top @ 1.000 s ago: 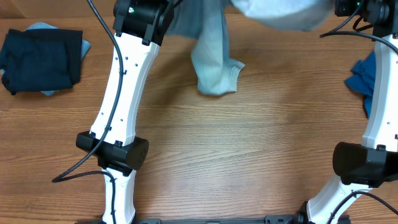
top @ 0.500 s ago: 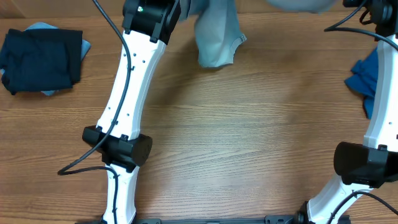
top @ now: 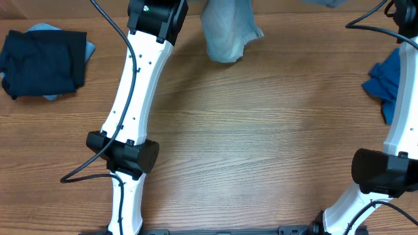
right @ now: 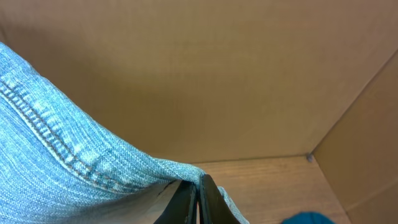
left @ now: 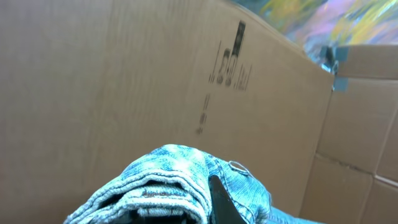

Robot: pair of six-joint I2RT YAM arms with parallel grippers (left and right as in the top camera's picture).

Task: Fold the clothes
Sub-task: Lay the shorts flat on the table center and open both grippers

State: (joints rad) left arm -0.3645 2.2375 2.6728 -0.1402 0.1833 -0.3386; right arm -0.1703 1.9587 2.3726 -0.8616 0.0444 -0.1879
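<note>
Right tool (right: 198,188) has its fingers pressed together on a stitched hem of the denim shorts (right: 62,143), and the cloth runs away from it in a taut band. The left tool (left: 193,205) is mostly buried under a bunched fold of the same shorts. One dark finger shows beside the fold, and the tool looks clamped on it, though the cloth hides the jaws themselves.

From overhead the shorts hang between the two tools above the far edge of the table (top: 261,156), with one pale leg drooping down. I cannot tell whether that leg touches the wood.

The step in hand looks like spreading the shorts before any fold is made. To do it well, both grips should probably stay closed, level and well apart, so that the held edge stays straight. The garment would then come toward the near edge and go down leg first, so the hanging cloth drags out flat rather than piling up. The wood-grain stretch between the arms looks like the best landing place. It is well apart from the navy garment (top: 42,62) folded by the left edge and from the royal-blue garment (top: 382,81) crumpled at the right edge.

The table is a smooth brown laminate that should let denim slide. Beyond its far edge stand plain cardboard walls (left: 155,74), one carrying dark printed marks, with a taped seam and a blurred colourful patch above.
</note>
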